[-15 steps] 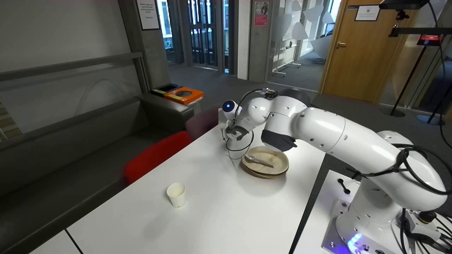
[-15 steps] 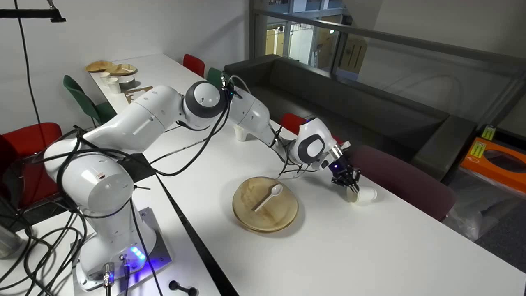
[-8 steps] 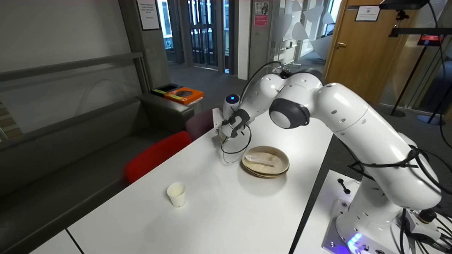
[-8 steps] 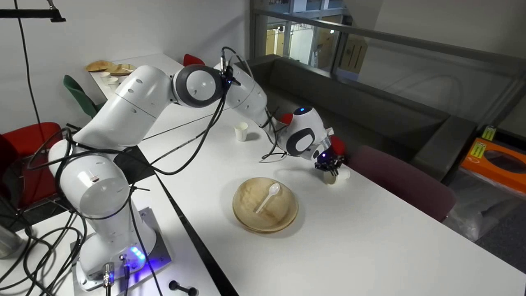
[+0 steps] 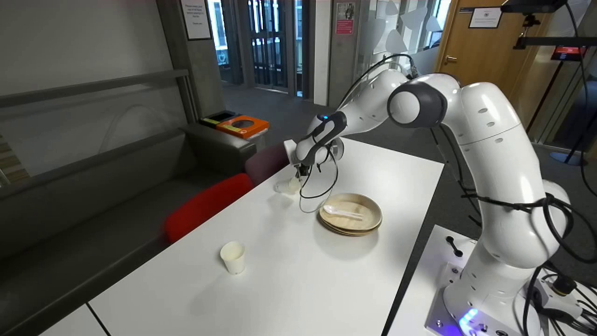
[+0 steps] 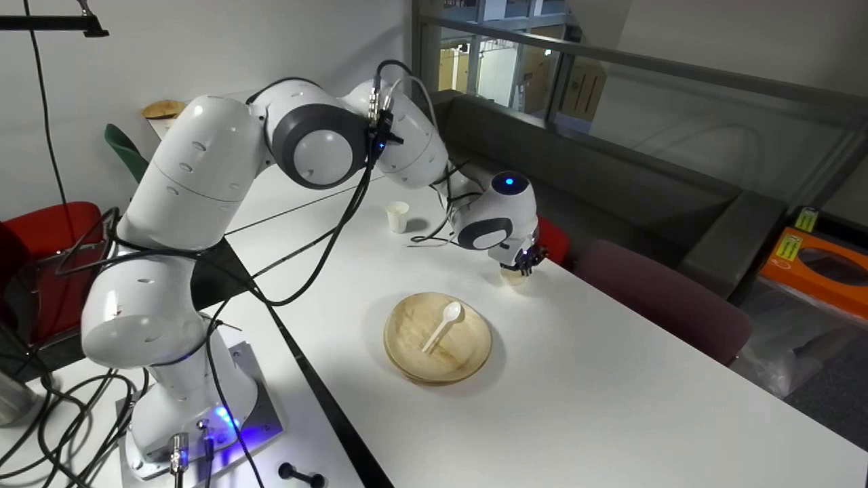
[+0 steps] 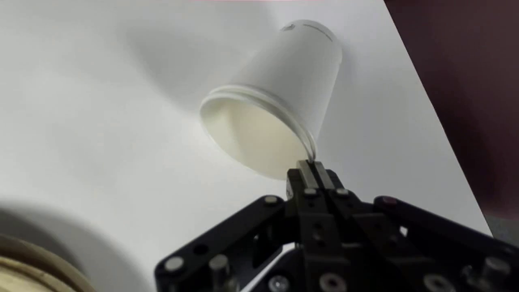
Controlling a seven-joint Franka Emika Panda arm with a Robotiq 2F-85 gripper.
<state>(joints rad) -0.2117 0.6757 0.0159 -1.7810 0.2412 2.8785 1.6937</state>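
Cups (image 7: 298, 71): seemingly nested, tipped sideways | fingers (image 7: 307, 174): narrow, gripping rim (image 7: 269, 103) | we judge: its thinness suits pinching

There's wide-open desk (image 6: 610, 400) in the foreground of an exterior view, but look, stacked plates (image 6: 410, 332) block the middle, an upright cup (image 6: 397, 217) stands well apart from them, and the tipped cup (image 7: 288, 77) juts out from the tool (image 7: 311, 163).
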